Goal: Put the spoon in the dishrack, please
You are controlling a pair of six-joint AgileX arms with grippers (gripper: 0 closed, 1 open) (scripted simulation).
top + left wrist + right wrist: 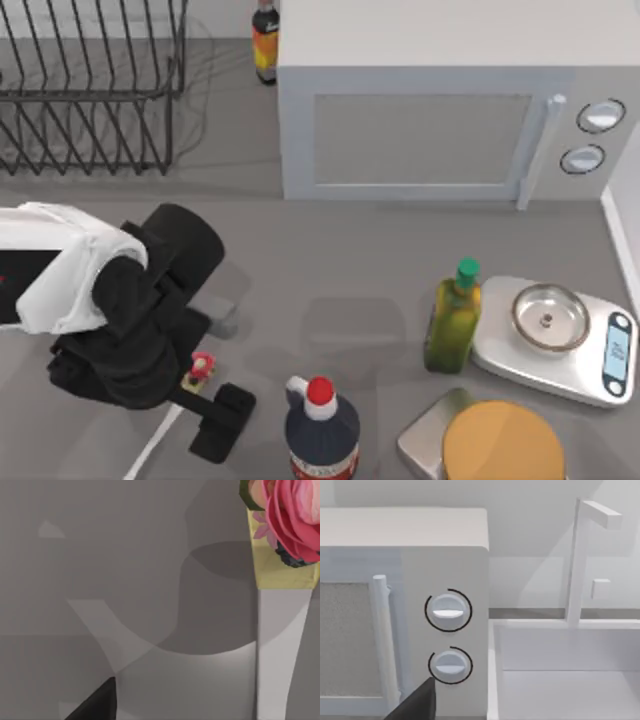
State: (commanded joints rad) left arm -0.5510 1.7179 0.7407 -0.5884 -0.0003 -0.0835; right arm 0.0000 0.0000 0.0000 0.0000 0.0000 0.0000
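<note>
Left end effector (205,385) hovers over spoon (197,370) near counter's front-left; finger state undeterminable. Recommend centred handle grip before transfer to dishrack (90,110).

The dishrack (90,90) is thin dark metal wire. The tabletop (350,260) looks matt grey and smooth; the scale's bowl (549,317) is shiny metal.

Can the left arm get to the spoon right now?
Probably yes. The left gripper hangs right over the spoon near the table's front left, and nothing stands between them. The dark bottle sits off to the side, apart from the spoon.
</note>
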